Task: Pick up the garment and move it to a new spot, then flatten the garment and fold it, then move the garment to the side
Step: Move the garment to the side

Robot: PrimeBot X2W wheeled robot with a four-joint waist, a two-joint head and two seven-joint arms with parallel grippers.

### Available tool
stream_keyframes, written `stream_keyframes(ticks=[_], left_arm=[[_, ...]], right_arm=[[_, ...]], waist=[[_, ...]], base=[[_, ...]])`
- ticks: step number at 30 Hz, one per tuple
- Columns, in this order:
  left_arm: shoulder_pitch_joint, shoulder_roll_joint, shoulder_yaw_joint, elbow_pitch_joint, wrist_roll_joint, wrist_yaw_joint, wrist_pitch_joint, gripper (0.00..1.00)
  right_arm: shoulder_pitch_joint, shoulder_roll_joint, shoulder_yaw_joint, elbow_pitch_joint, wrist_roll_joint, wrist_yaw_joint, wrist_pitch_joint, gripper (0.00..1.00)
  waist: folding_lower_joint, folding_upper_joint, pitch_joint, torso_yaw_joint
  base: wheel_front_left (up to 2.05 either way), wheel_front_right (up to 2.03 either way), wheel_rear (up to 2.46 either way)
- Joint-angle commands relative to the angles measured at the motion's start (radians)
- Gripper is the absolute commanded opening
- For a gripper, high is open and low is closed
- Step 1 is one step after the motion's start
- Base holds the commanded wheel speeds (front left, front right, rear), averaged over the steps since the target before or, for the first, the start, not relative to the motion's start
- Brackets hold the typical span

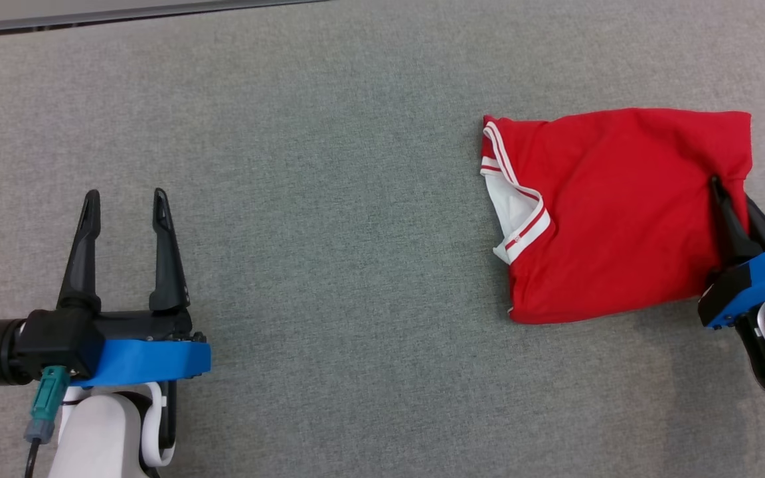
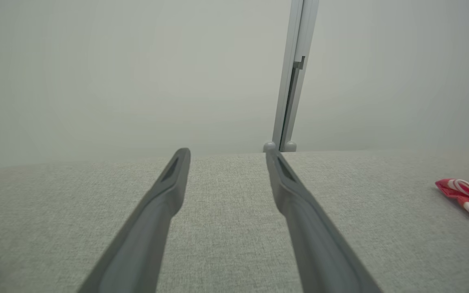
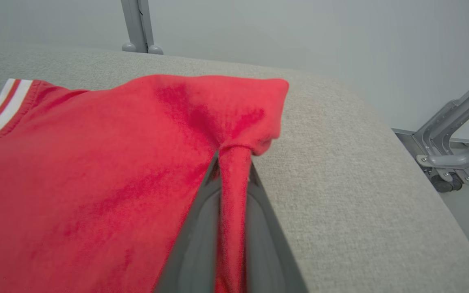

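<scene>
Closest to you, the right gripper sits at the garment's near right corner. Its jaws are drawn narrow and pinch a ridge of the red cloth. In the right wrist view the gripper has that ridge standing up between its fingers, and the garment puckers toward the pinch.

Well to the garment's left, your left gripper has its jaws spread wide over the bare grey table, holding nothing (the fingertips are clear of the surface). In its own wrist view the left gripper points across the table, and an edge of the garment shows far off to one side.

The garment itself lies folded into a rough rectangle, its right side held up off the table by the right gripper. Its white collar, striped in red, is on the side facing the left gripper.

Beyond the garment, past the table's far edge, a pale upright post stands against a plain wall. Off the garment's right, past the table edge, you can see a metal frame with a caster.
</scene>
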Motion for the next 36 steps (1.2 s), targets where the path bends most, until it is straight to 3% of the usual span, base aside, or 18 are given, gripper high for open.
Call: stream_keyframes(ticks=[1, 9, 14, 26, 31, 36], left_arm=[[-0.017, 0.008, 0.005, -0.006, 0.003, 0.001, -0.004, 1.0], [-0.034, 0.023, 0.001, -0.014, 0.007, -0.01, -0.004, 1.0], [-0.056, 0.02, -0.009, -0.024, 0.012, -0.007, -0.004, 1.0], [-0.11, 0.011, -0.025, -0.043, 0.012, -0.008, -0.004, 1.0], [-0.108, 0.016, -0.015, -0.062, 0.01, -0.004, -0.004, 1.0], [-0.106, 0.019, -0.011, -0.07, 0.012, 0.002, -0.004, 1.0]], right_arm=[[0.003, -0.006, -0.005, -0.009, 0.003, 0.0, -0.007, 0.0], [-0.123, -0.027, 0.023, -0.05, -0.033, 0.0, 0.031, 0.0], [-0.254, -0.072, 0.026, -0.034, -0.056, 0.0, 0.089, 0.0], [-0.463, -0.259, -0.087, 0.207, -0.089, 0.0, 0.125, 0.0], [-0.519, -0.293, -0.145, 0.293, -0.13, 0.0, 0.132, 0.0], [-0.56, -0.286, -0.165, 0.352, -0.165, 0.0, 0.121, 0.0]], waist=[[-0.0002, -0.0001, 0.005, -0.001], [-0.0002, -0.0001, 0.044, 0.012], [-0.0002, -0.0001, 0.092, 0.043], [-0.0002, -0.0001, 0.184, 0.122], [-0.0002, -0.0001, 0.203, 0.125], [-0.0002, -0.0001, 0.211, 0.122]], base=[[0.0, 0.0, 0.0], [0.0, 0.0, 0.0], [0.0, 0.0, 0.0], [0.0, 0.0, 0.0], [0.0, 0.0, 0.0], [0.0, 0.0, 0.0]])
